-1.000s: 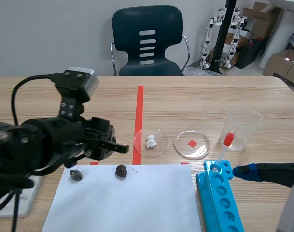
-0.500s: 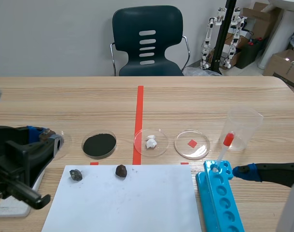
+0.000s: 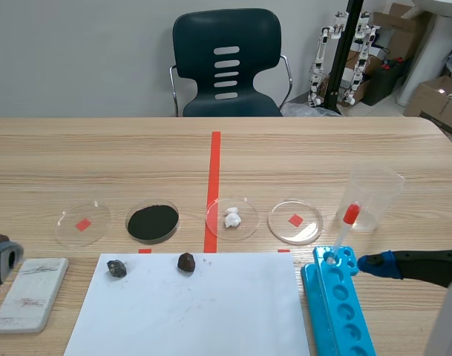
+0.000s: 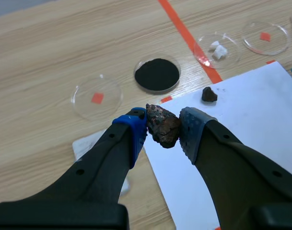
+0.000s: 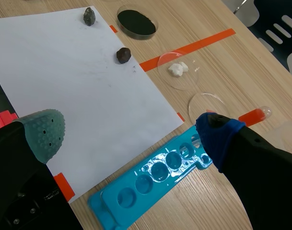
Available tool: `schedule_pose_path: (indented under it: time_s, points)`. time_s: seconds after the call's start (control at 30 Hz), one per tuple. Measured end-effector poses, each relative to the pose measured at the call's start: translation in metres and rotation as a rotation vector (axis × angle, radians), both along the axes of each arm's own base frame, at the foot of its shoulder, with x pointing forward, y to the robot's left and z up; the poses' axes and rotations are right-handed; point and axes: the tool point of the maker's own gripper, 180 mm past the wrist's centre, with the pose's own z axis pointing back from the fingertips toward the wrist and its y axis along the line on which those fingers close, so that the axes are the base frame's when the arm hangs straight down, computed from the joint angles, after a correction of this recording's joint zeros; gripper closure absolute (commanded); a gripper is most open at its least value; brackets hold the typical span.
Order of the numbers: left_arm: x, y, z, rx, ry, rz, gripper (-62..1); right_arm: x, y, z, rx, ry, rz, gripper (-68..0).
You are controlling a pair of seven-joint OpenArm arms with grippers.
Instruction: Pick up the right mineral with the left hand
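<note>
Rusty-brown mineral (image 4: pixel 163 125) between the left jaws, against both pads (image 4: pixel 137 130)

The mineral (image 4: pixel 162 125) is rusty brown, the paper (image 3: pixel 188 311) white

Mineral (image 4: pixel 164 129) in my left gripper (image 4: pixel 162 123): rough, pitted stone, matt rust-brown. My pads (image 4: pixel 136 132): soft dotted rubber, matt. Table (image 3: pixel 322 148): smooth wood-grain, slight sheen. Paper (image 3: pixel 196 311): plain white, matt, faintly smudged. Dishes (image 3: pixel 281 222): clear, glossy. Rack (image 3: pixel 341 319): glossy blue plastic. Powder (image 3: pixel 152 221): black, matt. Cup (image 3: pixel 374 194): clear plastic.
</note>
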Motion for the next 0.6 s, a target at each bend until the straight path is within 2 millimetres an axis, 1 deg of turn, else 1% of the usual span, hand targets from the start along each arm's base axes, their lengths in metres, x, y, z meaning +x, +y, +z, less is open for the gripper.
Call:
schedule_pose_path:
  time_s: [0.07,0.13,0.6]
  points:
    - [-0.0016,0.0072,0.0016,-0.001,0.0,0.023,-13.0,0.0,0.0,0.0,0.0,0.0,0.0,-56.9]
    - [-0.0021,0.0104,0.0016,0.007,0.001,0.031,-13.0,0.0,0.0,0.0,0.0,0.0,0.0,-56.9]
    - [-0.0021,0.0096,0.0002,0.007,0.008,0.03,-13.0,0.0,0.0,0.0,0.0,0.0,0.0,-56.9]
